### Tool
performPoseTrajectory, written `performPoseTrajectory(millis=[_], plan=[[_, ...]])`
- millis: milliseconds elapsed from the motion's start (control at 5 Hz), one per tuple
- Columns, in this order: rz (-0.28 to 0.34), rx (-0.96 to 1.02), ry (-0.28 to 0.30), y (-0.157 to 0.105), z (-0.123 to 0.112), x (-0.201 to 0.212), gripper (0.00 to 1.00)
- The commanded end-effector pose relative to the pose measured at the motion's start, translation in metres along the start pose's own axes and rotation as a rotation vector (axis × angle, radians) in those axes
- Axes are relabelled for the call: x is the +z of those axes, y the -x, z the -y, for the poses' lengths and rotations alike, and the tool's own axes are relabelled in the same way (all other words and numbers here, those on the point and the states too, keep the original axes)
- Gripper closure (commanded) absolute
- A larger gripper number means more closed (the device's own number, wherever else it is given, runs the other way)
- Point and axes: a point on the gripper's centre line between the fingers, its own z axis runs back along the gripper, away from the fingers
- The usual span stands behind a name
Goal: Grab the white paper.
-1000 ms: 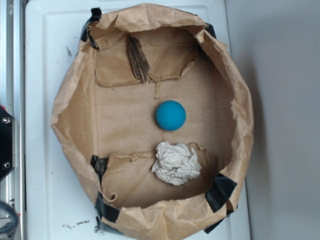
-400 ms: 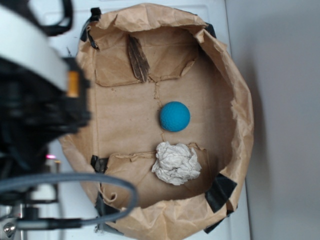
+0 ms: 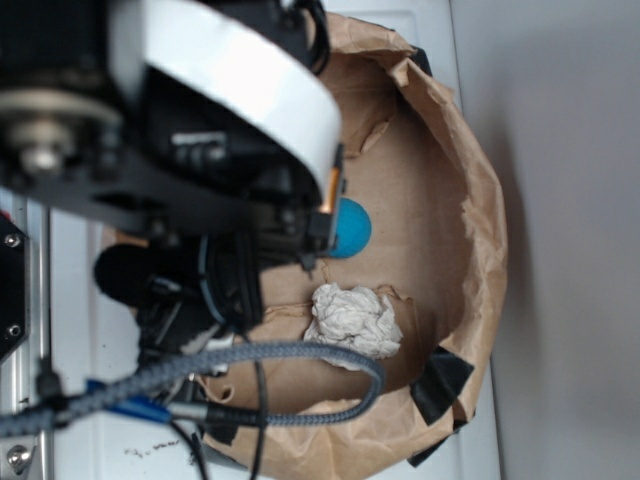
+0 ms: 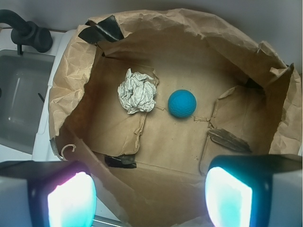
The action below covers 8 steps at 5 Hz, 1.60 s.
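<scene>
The white paper is a crumpled off-white wad lying on the floor of the brown paper bag. It also shows in the exterior view. A smooth teal-blue ball lies close beside it, apart from it. My gripper is open and empty, with its fingers wide apart above the bag's near rim, well short of the paper. In the exterior view the robot arm hangs over the bag's left half, half hides the ball and hides the fingertips.
The bag's crumpled walls rise all round, with black tape at the corners. A torn dark flap lies on the bag floor. A grey sink with a black faucet stands beside the bag. A cable loops over the bag's lower edge.
The arm has come in from the left and now covers the bag's left half and part of the ball. The paper has not moved.
</scene>
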Motion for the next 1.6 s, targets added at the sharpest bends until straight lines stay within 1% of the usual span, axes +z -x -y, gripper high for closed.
performPoseTrajectory(millis=[0,200,400,600,800,1000,1200,1400], plan=[[0.05,0.009,-0.011,-0.006,0.0,0.014,0.0],[0.053,-0.034,0.005,-0.02,-0.021,-0.03,0.0],[0.062,-0.1,-0.054,-0.027,-0.035,-0.068,0.0],[0.044,-0.154,-0.019,-0.032,-0.039,-0.098,0.0],[0.101,-0.236,0.014,-0.035,-0.016,-0.108,0.0],[0.141,-0.279,0.059,-0.047,0.009,-0.111,0.0],[0.122,-0.291,0.065,-0.061,0.026,-0.126,0.0],[0.031,-0.308,0.044,-0.057,0.056,-0.151,0.0]])
